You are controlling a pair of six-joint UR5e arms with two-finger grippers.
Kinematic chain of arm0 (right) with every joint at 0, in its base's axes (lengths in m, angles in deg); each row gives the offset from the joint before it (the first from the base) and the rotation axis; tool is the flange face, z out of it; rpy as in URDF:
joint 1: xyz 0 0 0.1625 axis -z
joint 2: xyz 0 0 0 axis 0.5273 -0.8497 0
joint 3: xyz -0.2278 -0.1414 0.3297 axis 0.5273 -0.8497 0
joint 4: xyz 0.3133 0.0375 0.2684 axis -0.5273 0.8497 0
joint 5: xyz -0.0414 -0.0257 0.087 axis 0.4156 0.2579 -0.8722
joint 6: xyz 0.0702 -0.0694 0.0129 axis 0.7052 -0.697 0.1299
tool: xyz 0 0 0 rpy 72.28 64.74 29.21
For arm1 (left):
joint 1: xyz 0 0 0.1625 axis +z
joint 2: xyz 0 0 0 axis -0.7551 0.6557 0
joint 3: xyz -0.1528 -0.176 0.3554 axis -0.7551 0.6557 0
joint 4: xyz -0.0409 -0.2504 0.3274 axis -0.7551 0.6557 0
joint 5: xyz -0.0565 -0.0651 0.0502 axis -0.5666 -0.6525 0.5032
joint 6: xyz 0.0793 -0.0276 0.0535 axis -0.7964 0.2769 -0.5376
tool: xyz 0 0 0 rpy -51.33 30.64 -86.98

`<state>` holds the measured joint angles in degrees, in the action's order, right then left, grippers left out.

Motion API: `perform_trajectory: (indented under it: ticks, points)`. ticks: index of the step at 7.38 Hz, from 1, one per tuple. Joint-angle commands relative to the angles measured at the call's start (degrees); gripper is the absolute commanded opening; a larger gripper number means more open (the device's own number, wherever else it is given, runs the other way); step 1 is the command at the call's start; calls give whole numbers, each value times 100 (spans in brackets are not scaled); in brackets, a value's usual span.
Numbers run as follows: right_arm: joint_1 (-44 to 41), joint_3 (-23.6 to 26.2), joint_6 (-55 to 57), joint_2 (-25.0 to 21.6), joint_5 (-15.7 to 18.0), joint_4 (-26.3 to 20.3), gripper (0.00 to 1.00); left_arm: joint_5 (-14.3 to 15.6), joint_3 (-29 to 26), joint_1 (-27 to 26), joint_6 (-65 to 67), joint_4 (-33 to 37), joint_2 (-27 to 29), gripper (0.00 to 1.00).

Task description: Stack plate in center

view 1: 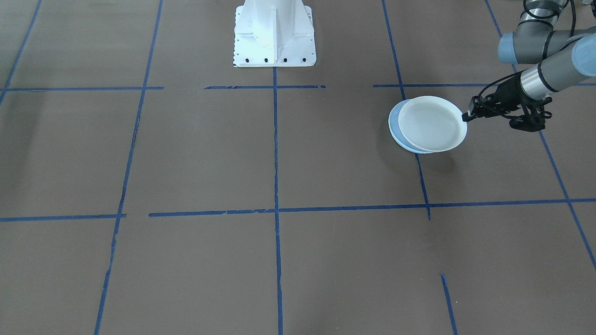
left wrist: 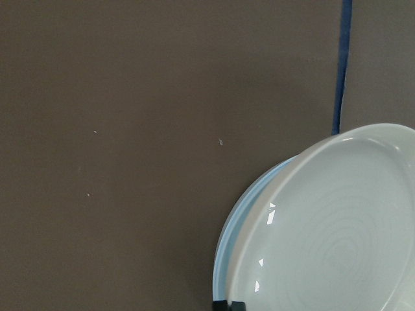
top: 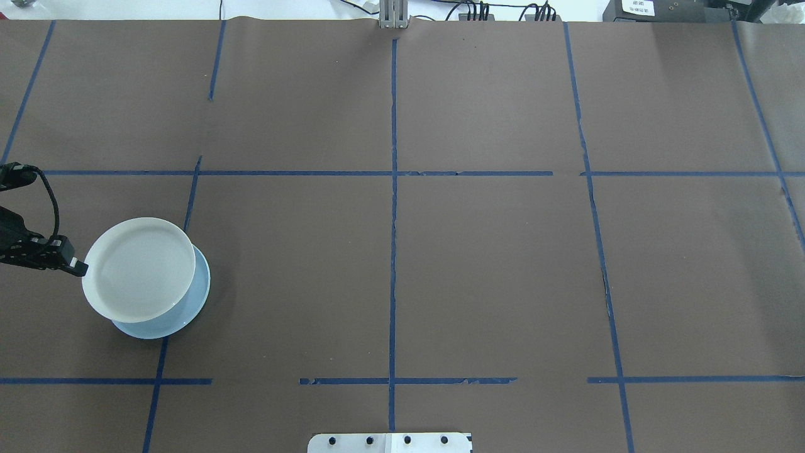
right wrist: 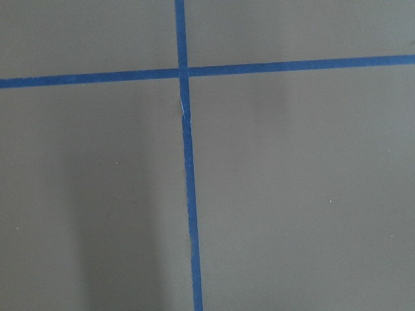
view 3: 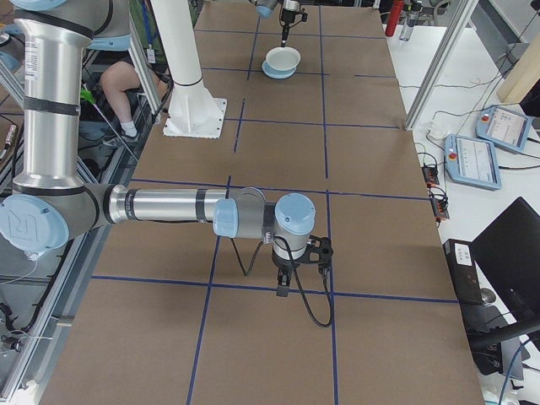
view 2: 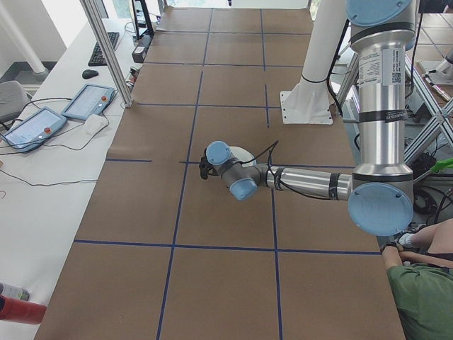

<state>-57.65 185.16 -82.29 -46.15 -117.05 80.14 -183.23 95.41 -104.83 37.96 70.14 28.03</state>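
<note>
The glossy plate with concentric rings is held by its rim in the left gripper, whose fingers are closed on the edge that faces the worktop's left end. The plate is round, so it has no long axis; it faces up, roughly level, and hangs above the pale grey-blue plate lying flat on the brown worktop. The two overlap but are not centred: the lower plate shows as a crescent on the side away from the gripper. Both sit near the worktop's left end, about midway between its front and back edges, over a blue tape line. The right gripper hangs over the worktop's right part, pointing down; whether it is open or closed cannot be told.
</note>
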Motion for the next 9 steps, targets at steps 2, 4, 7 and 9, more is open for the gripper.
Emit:
perform_trajectory:
  ticks: [2, 4, 7, 9]
  points:
    - [0, 0, 0, 0, 0, 0, 100, -9, -18, 8, 19, 1, 58, 0]
    - [0, 0, 0, 0, 0, 0, 100, -9, -53, 17, 193, 1, 84, 0]
    - [0, 0, 0, 0, 0, 0, 100, -9, -53, 43, 221, 1, 84, 0]
    - [0, 0, 0, 0, 0, 0, 100, -9, -53, 52, 221, 10, 102, 59]
